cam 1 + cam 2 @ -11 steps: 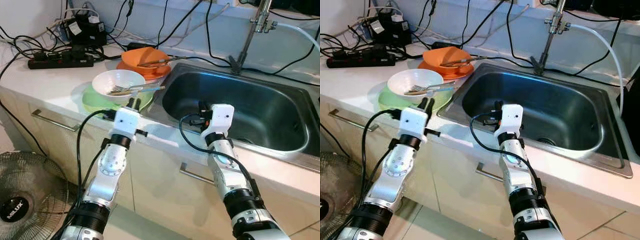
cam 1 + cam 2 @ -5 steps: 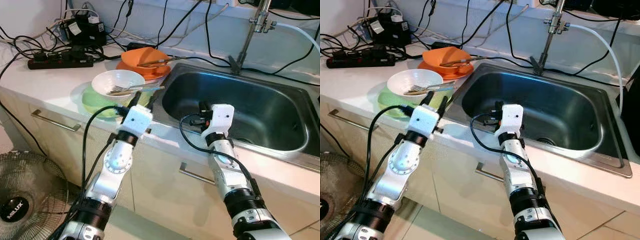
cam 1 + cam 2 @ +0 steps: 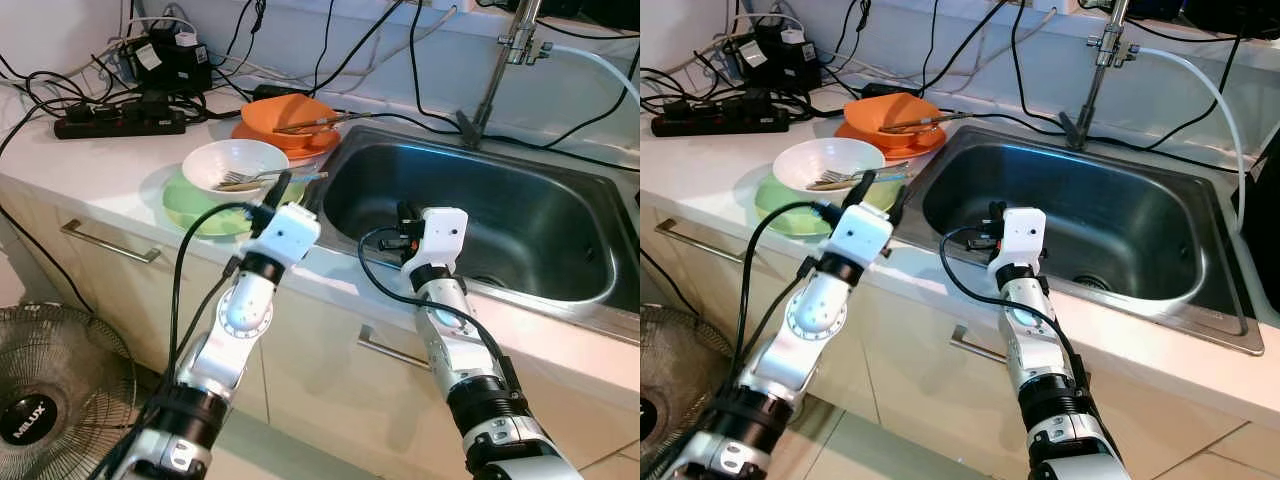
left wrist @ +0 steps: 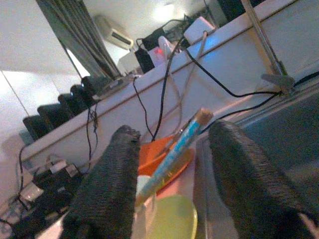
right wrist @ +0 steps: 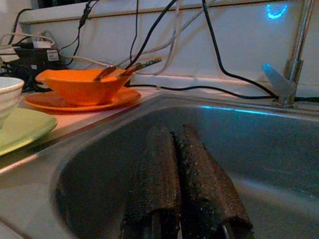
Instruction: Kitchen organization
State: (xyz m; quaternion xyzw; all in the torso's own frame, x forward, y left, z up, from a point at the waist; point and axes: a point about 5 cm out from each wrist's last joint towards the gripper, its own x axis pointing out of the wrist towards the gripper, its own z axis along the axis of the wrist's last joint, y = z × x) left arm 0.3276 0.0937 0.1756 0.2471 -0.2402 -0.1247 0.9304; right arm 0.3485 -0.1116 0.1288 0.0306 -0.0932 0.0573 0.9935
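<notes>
1. Here, at a kitchen counter, a two-armed robot leans over a run of white drawer fronts, with a floor fan standing low at its left.
2. The left gripper hangs at the counter's front edge, its two black fingers spread wide, one on each side of a blue-handled utensil without gripping it.
3. That utensil lies across the rim of a white bowl beside a fork; the bowl sits on a green plate just left of the sink.
4. The right gripper reaches over the front lip of the steel sink, its fingers pressed together and holding nothing, pointing level over the basin.
5. Behind the white bowl, an orange bowl rests on an orange plate at the sink's back left corner, with more cutlery lying across it.
6. Farther back, a black power strip, chargers and a tangle of cables crowd the counter against the wall.
7. A tap rises behind the sink, with a pale hose running off to the right.
</notes>
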